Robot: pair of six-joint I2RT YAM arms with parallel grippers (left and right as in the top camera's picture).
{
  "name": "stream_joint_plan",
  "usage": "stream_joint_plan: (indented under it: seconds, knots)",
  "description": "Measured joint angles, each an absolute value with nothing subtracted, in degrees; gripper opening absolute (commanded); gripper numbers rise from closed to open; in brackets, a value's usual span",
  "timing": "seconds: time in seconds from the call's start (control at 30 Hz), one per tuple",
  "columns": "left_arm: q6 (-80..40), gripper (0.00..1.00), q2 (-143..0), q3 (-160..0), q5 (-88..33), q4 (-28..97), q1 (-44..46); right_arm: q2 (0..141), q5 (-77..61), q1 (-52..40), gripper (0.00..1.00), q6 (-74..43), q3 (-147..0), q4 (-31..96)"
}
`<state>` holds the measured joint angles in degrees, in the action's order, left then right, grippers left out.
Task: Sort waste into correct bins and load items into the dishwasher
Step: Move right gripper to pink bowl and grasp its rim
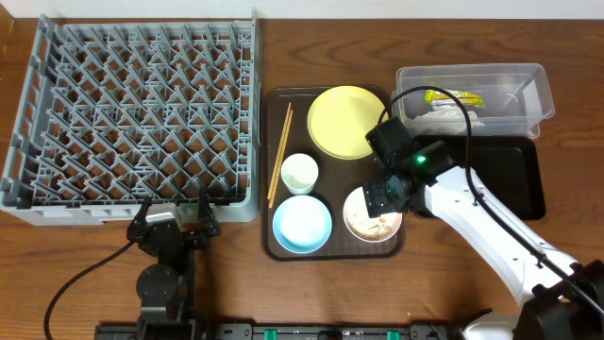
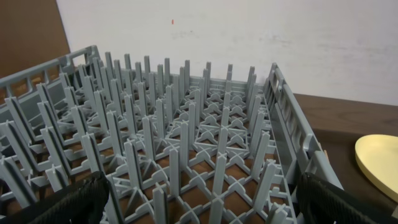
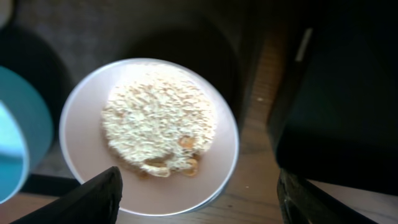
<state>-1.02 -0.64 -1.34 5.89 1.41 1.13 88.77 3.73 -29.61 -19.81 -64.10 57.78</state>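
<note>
The grey dishwasher rack [image 1: 132,113] fills the left of the table, with nothing in it. My left gripper [image 1: 175,222] hovers open at its near edge, black fingers [image 2: 68,202] wide apart over the pegs [image 2: 186,137]. The brown tray [image 1: 327,97] carries a yellow plate [image 1: 347,121], chopsticks [image 1: 279,156], a white cup [image 1: 300,173], a light blue bowl [image 1: 302,224] and a pinkish bowl [image 1: 373,219]. Rice-like scraps [image 3: 158,127] lie in the pinkish bowl [image 3: 81,155]. My right gripper [image 3: 199,205] is open just above its right rim, one finger [image 3: 87,199] over the bowl, the other beyond it.
A clear tub [image 1: 533,90] at the back right holds a yellow-green wrapper [image 1: 453,96] and crumpled white paper [image 1: 453,118]. The flat black tray [image 1: 514,175] lies just in front of it. The right arm's cable arches over the tub.
</note>
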Motion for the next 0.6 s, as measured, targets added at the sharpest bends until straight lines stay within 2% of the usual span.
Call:
stream_joint_plan:
  seconds: [0.4, 0.6]
  knots:
    - [-1.02, 0.97, -0.64, -1.34, 5.89, 1.41, 1.13, 88.77, 7.64, -29.61, 0.64, -19.73, -63.77, 55.55]
    - [-1.02, 0.97, -0.64, -1.34, 5.89, 1.41, 1.13, 88.77, 7.2, -29.61, 0.68, -18.2, -62.92, 54.04]
